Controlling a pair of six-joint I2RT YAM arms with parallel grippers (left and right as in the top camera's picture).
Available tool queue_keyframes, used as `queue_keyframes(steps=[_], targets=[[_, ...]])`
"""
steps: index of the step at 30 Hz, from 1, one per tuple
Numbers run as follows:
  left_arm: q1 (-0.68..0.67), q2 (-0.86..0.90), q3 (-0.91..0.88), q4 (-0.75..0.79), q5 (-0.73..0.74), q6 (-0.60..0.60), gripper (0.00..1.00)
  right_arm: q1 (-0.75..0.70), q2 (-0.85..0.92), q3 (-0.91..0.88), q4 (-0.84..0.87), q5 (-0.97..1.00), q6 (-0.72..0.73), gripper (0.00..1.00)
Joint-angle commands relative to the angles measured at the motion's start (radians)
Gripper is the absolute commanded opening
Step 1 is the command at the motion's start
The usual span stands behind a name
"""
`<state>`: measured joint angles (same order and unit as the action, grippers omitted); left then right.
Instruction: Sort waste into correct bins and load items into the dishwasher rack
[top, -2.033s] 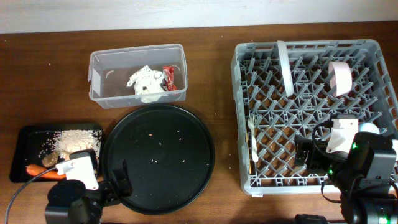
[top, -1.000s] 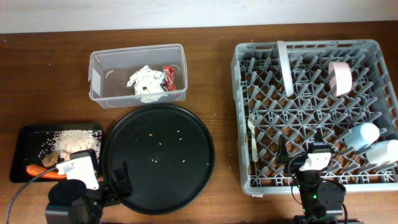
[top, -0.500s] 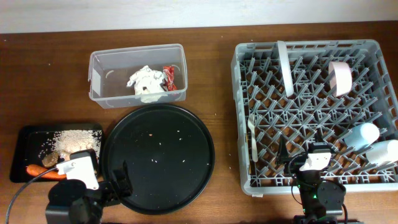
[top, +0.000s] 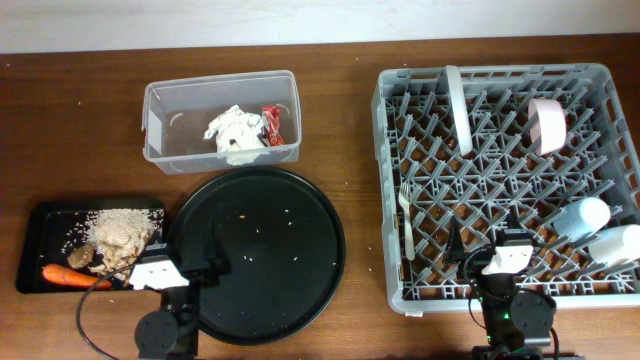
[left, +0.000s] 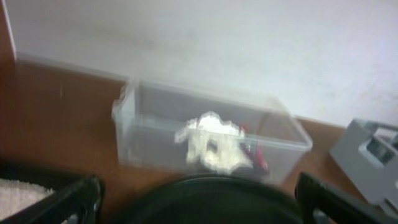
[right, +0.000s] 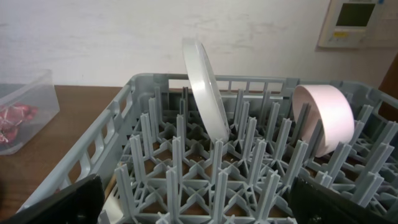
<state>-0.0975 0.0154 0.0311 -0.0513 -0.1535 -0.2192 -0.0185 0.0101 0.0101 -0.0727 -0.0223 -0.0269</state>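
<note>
The large square grey plastic rack (top: 505, 185) is filling the right side of the brown wooden counter (top: 80, 130), and its right wall is running almost to the edge of the overhead view. A round white plate (top: 458, 105) is standing on edge between pegs near the back wall. A small pinkish-white bowl (top: 547, 125) is standing the same way to its right. A light blue cup (top: 580, 217) and a white cup (top: 617, 245) are lying by the right wall, and a white plastic fork (top: 407, 220) is lying along the left wall. The right hand (top: 484, 228) is hanging over the front rows, spread wide and empty.

The left hand (left: 199, 182) is gaping wide too, empty, over the large round black tray (top: 255, 255). Bare wood is lying open between that tray and the rack.

Behind the tray, a clear rectangular plastic tub (top: 220, 82) is holding a crumpled white napkin (top: 235, 135) and a red-and-white wrapper (top: 271, 124). A shallow black rectangular tray (top: 40, 225) beside the round one is carrying beige food scraps (top: 120, 232), an orange carrot (top: 68, 272) and a small brown lump (top: 80, 256).

The left arm is covering that tray's near right corner. The white cup is being cut off by the frame edge. The left wrist view is blurring, so the wrapper there is showing only as a red smear.
</note>
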Motion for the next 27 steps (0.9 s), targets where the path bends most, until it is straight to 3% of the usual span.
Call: queue_keyframes(steps=[1,27], targets=[[0.013,-0.011,-0.022,-0.002,0.018,0.172,0.99,0.005,-0.006,-0.005,-0.006,0.005,0.001,0.98],[0.017,-0.01,-0.022,-0.024,0.06,0.171,0.99,0.005,-0.006,-0.005,-0.006,0.005,0.0,0.98]])
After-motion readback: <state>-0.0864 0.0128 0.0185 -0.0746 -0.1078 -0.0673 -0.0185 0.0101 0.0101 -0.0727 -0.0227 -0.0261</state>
